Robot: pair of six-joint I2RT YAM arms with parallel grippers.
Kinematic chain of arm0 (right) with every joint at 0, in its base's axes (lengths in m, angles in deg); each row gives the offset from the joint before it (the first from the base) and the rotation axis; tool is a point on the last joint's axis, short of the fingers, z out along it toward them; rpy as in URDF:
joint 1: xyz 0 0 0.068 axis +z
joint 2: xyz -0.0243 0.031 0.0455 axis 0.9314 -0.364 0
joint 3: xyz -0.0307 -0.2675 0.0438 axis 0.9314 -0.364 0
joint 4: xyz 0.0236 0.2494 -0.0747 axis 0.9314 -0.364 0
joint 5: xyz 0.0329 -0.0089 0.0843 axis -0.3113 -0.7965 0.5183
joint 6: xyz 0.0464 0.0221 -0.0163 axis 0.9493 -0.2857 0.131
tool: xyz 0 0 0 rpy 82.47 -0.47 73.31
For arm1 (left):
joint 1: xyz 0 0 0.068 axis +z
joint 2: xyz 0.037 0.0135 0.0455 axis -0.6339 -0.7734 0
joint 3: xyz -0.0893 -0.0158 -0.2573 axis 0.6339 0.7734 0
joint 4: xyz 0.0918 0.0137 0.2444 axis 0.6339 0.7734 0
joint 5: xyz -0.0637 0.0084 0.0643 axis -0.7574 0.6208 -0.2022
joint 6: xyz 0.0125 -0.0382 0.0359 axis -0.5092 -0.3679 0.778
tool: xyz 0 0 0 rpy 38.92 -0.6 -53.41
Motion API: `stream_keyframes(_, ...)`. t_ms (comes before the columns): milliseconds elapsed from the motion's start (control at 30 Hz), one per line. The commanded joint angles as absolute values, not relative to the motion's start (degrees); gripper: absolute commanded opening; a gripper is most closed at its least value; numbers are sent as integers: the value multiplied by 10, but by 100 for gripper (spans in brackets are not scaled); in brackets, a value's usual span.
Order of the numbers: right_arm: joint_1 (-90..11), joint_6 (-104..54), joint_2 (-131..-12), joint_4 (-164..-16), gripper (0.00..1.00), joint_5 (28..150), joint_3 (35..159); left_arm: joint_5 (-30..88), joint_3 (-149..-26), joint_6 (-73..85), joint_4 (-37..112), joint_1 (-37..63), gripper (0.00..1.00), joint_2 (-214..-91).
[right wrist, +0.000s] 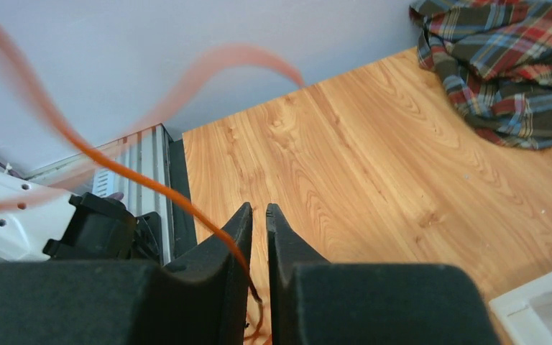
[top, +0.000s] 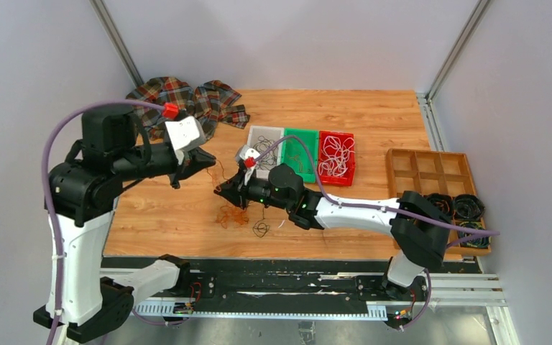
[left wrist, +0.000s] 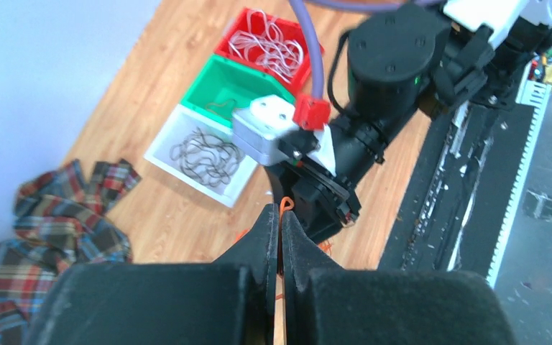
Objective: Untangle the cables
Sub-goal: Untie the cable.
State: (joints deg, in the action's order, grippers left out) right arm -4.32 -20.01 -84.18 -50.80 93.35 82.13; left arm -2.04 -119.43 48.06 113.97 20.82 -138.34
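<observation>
The left pincer point(left wrist: 281, 214) is squeezed fully closed on an orange cable point(right wrist: 187, 210); a thin strand of it shows between the fingertips. This pincer hangs above the table point(top: 374, 122), to the near left of the white tray point(top: 266, 129).

The right pincer point(right wrist: 259, 210) sits just in front of that tray, close to the left one. Its fingers stand slightly parted, leaving a narrow slit. The orange cable crosses its left finger and drops into the slit, which is wider than the strand. I cannot tell whether the pads press on it.

On the table in front of the white tray lies a loose orange-brown tangle point(top: 230, 214). A small black loop point(top: 261, 228) lies just beside it on the right.

The white tray itself holds black cables point(top: 264, 149). A green tray point(top: 300, 133) touches its right side, and a red tray point(top: 336, 134) sits beyond that, filled with white cables point(top: 336, 157). A plaid cloth point(top: 190, 100) lies crumpled behind and to the left of the white tray, against the back wall.
</observation>
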Motion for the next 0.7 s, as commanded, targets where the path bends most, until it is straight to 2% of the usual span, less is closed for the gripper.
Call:
stream_keyframes(0, -44, -174, -854, -421, 11, 895, 770, -9, -1274, 451, 1132, 206, 1, -1398)
stream_keyframes(133, -54, -149, -867, -366, 5, 861, 711, 43, -1356, 441, 1132, 206, 0, -1419)
stream_keyframes(500, -57, -110, -915, -300, 5, 826, 641, 106, -1456, 426, 1087, 206, 0, -1437)
stream_keyframes(600, -59, -106, -916, -286, 10, 825, 627, 114, -1476, 427, 1079, 207, 0, -1443)
stream_keyframes(667, -59, -106, -911, -283, 19, 824, 621, 117, -1487, 427, 1075, 206, 0, -1446)
